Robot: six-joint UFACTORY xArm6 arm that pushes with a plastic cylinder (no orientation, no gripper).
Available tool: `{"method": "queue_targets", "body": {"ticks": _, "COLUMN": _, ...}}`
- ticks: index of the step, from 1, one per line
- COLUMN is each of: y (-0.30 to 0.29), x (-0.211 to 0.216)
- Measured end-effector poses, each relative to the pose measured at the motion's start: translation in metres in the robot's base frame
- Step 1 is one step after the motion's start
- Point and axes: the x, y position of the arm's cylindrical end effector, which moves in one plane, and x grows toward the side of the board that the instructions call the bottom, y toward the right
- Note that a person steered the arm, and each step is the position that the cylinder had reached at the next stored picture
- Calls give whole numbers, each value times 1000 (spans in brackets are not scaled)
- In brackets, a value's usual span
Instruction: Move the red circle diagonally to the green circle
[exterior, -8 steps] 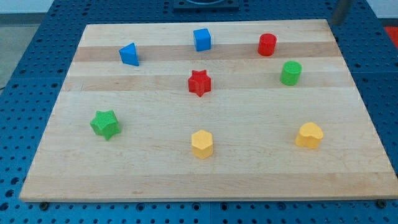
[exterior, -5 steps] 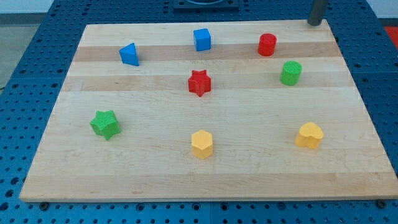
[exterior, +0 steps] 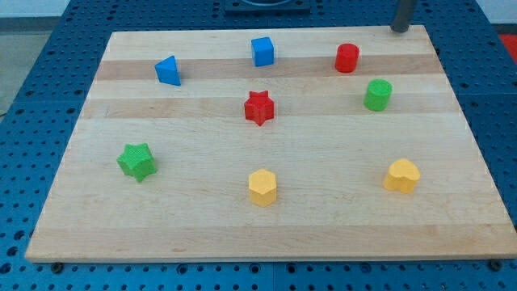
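Observation:
The red circle (exterior: 347, 58) stands near the top right of the wooden board. The green circle (exterior: 377, 94) stands just below it and to its right, a small gap apart. My tip (exterior: 400, 29) is at the board's top edge, above and to the right of the red circle, touching no block.
A blue cube (exterior: 262, 51) and a blue triangle (exterior: 168, 70) stand along the top. A red star (exterior: 259, 107) is at the centre. A green star (exterior: 136, 161) is at the left. A yellow hexagon (exterior: 262, 187) and a yellow heart (exterior: 401, 175) are near the bottom.
My tip has come in from the top right corner and moved left along the board's top edge. No block has moved.

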Motion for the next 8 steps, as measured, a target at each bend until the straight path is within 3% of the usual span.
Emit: {"method": "queue_targets", "body": {"ticks": 8, "y": -6, "x": -6}}
